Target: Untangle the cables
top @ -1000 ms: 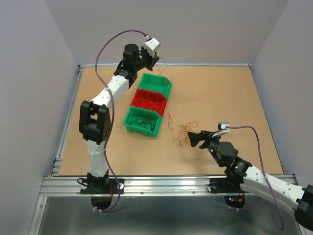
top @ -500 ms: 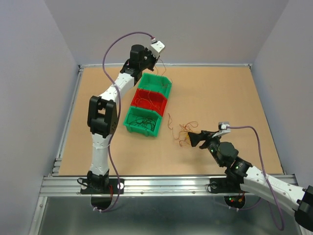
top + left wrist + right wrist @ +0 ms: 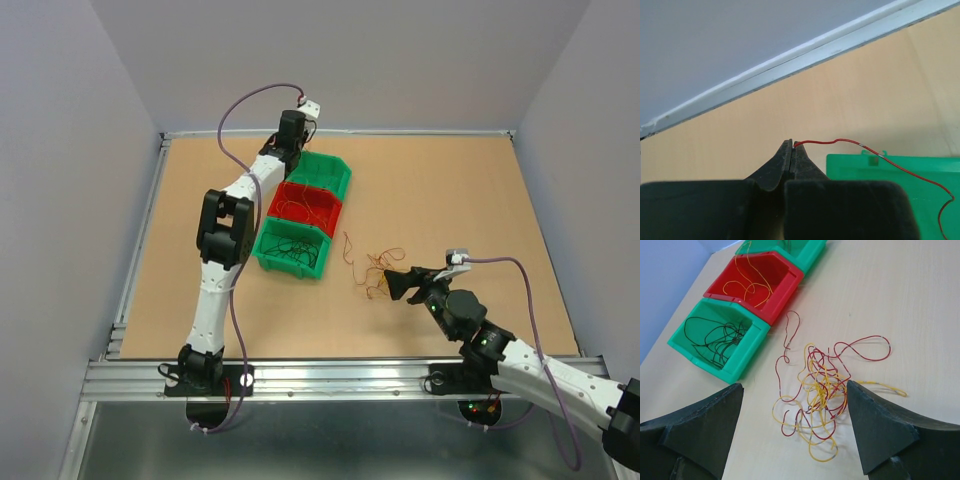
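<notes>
While a red cable (image 3: pixel 900 167) is pinched in the closed left hand (image 3: pixel 792 145) above the far green bin (image 3: pixel 920 170), the right hand (image 3: pixel 795 430) is held wide apart over the red-and-yellow tangle (image 3: pixel 822 392) on the counter (image 3: pixel 900 300).

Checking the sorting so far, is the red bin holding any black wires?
No, the red bin holds only orange-yellow wires; the black wires lie in the nearest green bin.

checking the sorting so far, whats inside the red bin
The red bin holds loose orange-yellow wires, curled across its floor. Its near inner corner is hidden by the bin's own wall, so anything there cannot be seen.
</notes>
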Controlling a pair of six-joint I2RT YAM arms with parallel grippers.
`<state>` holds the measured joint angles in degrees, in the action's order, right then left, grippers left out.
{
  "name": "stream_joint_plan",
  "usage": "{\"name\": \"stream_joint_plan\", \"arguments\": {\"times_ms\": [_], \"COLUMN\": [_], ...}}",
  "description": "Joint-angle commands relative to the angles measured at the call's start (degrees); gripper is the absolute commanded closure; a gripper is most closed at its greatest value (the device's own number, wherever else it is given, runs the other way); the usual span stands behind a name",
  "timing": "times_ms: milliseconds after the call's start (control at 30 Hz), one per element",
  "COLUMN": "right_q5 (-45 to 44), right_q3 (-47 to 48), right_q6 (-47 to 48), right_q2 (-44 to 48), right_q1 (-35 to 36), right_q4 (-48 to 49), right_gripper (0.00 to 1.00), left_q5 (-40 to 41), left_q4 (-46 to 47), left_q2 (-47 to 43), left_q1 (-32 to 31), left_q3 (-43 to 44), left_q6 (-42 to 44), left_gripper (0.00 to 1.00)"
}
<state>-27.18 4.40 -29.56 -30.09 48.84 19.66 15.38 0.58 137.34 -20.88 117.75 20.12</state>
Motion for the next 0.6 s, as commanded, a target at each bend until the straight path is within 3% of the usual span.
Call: {"name": "stream_joint_plan", "arguments": {"times_ms": [0, 133, 333, 567], "right_q5": [-0.51, -0.51, -0.42, -0.16], "right_q3": [0.96, 0.96, 0.78, 0.87], "right_q6": [0.47, 0.47, 0.29, 0.47], "right_q2": [-0.24, -0.85, -1.55, -1.20], "right_q1": [0.47, 0.47, 0.47, 0.38], "right_q4": [1.17, 1.70, 2.22, 2.14], "right_gripper": [0.11, 0.11, 0.11, 0.11], "left_q5": [5.02, -0.69, -2.62, -10.71], "left_q4": [2.84, 6.97, 14.09, 13.49], "left_q2": [-6.20, -12.34, -18.15, -19.83], "left_q1": [-0.38, -1.09, -1.97, -2.23], "left_q3": [-3.04, -12.87, -22.29, -23.55], "left_q6": [-0.70, 1.58, 4.92, 10.55], "left_gripper": [1.00, 1.00, 1.00, 1.00]}}
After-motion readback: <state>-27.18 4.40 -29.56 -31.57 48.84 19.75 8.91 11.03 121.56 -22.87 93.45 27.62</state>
